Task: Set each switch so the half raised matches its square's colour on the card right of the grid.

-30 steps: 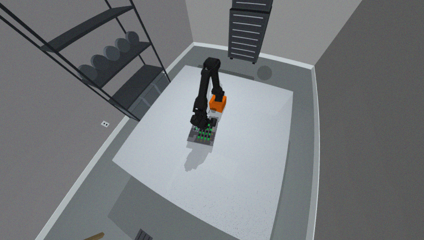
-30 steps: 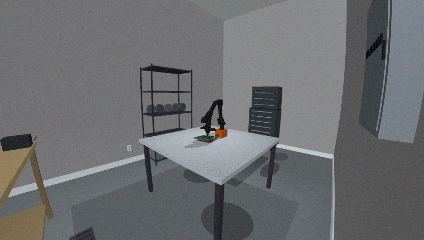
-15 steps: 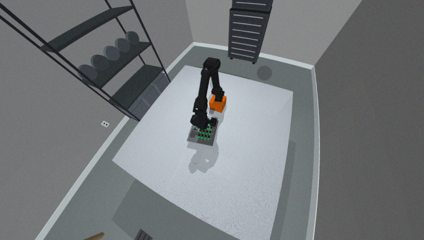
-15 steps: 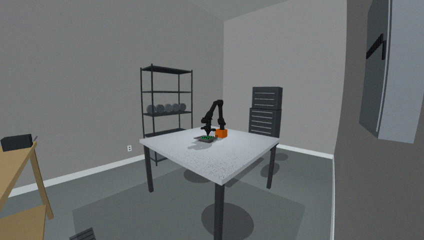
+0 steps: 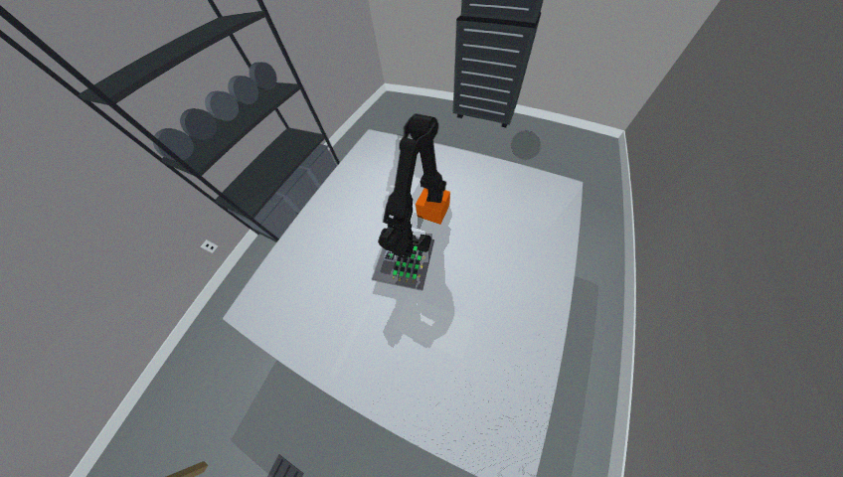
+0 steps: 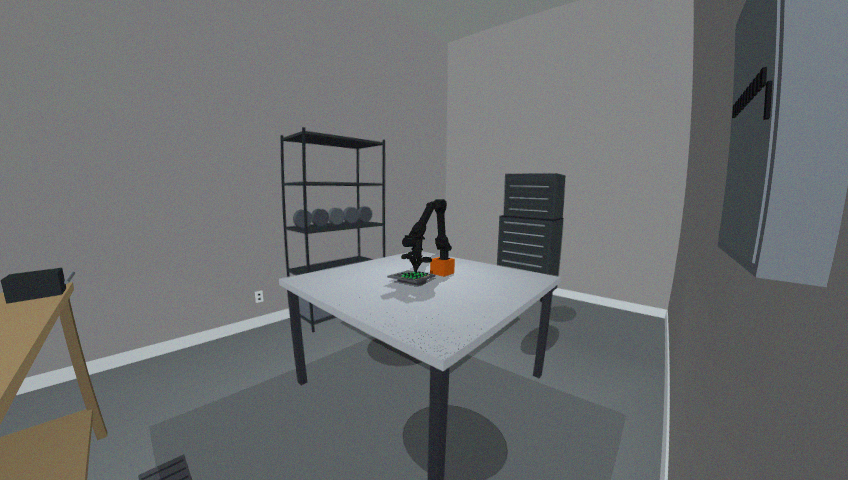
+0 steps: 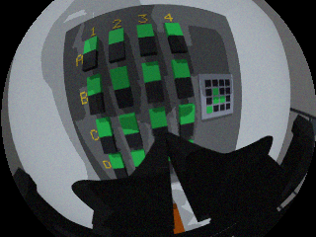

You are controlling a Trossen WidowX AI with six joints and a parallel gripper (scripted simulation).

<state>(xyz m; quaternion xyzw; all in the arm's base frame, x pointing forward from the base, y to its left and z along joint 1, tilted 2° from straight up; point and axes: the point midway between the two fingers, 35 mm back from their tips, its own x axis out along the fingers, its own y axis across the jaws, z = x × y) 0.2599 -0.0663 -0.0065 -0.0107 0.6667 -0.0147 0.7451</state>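
Observation:
The panel (image 5: 383,278) (image 7: 72,74) bears switches with green far halves and dark near halves. My gripper (image 6: 415,270) (image 7: 164,137) is shut and empty, its tips low over the near half of switch C3 (image 7: 158,118); contact is unclear. The green halves of B2 (image 7: 119,78), C2 (image 7: 129,123) and C3 look darker than those of row A and D1 (image 7: 116,160). Row D is partly hidden by the fingers. The card (image 7: 215,96) shows a dark far row, green second in row two, green second and third in row three, and green first in the near row.
The orange arm base (image 5: 432,207) (image 6: 442,266) stands on the white table (image 5: 502,265) (image 6: 476,303), behind the panel. A shelf rack (image 5: 259,177) (image 6: 333,184) and a drawer cabinet (image 5: 493,71) (image 6: 529,243) stand beyond the table.

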